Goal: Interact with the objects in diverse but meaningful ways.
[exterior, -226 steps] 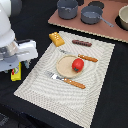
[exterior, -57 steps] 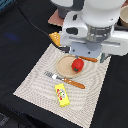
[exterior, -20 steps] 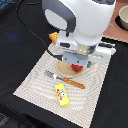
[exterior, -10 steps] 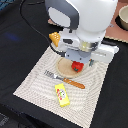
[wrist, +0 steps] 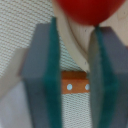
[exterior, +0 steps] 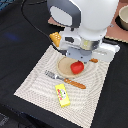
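Note:
A red round tomato (exterior: 76, 67) sits on a round wooden plate (exterior: 63, 66) on the woven mat; in the wrist view the tomato (wrist: 90, 9) lies just past my fingertips. My gripper (wrist: 75, 29) is open and empty, hanging above the plate's edge, with a riveted wooden handle (wrist: 75, 86) seen between the fingers. The arm's white hand (exterior: 86, 44) hangs just behind the tomato. The orange-yellow dotted bread block (exterior: 56, 38) lies at the mat's far corner. The flat yellow packet (exterior: 62, 95) lies on the mat's near part. The sausage is hidden.
A fork with a wooden handle (exterior: 67, 81) lies on the mat in front of the plate. Another orange handle tip (exterior: 94, 60) shows beside the plate. A beige bowl (exterior: 122, 17) stands at the back right. The mat (exterior: 35, 85) lies on a black table.
The arm has moved in over the plate. The packet has moved onto the mat's near part. The tomato has moved a little; the fork has not moved.

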